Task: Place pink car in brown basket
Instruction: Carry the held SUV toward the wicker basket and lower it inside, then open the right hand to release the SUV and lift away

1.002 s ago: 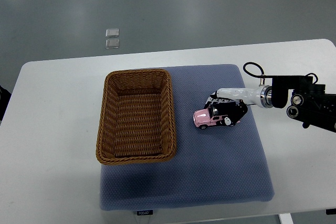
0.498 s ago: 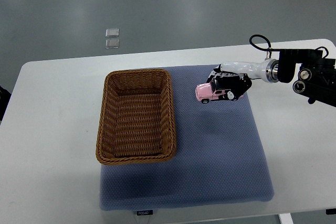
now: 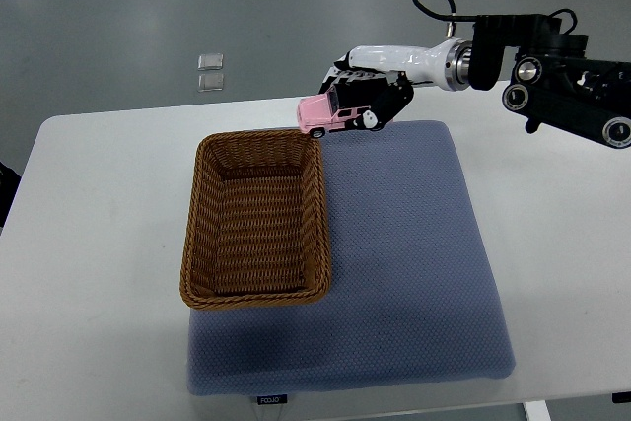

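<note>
The pink car [image 3: 323, 115] is held in the air by my right hand [image 3: 363, 94], whose fingers are shut on its rear half. The car hangs just above and beyond the far right corner of the brown basket [image 3: 315, 224]. That wicker basket sits on the left part of a blue-grey mat [image 3: 414, 263] and holds nothing that I can see. My right arm [image 3: 532, 76] reaches in from the right edge, high over the table's far side. The left arm does not show.
The mat lies on a white table [image 3: 99, 244]. Two small clear squares [image 3: 210, 71] lie on the grey floor beyond the table. A dark object [image 3: 5, 189] peeks in at the left edge.
My right hand has lifted the pink car off the mat and carried it up and to the left, from mid-mat to the basket's far right corner.
</note>
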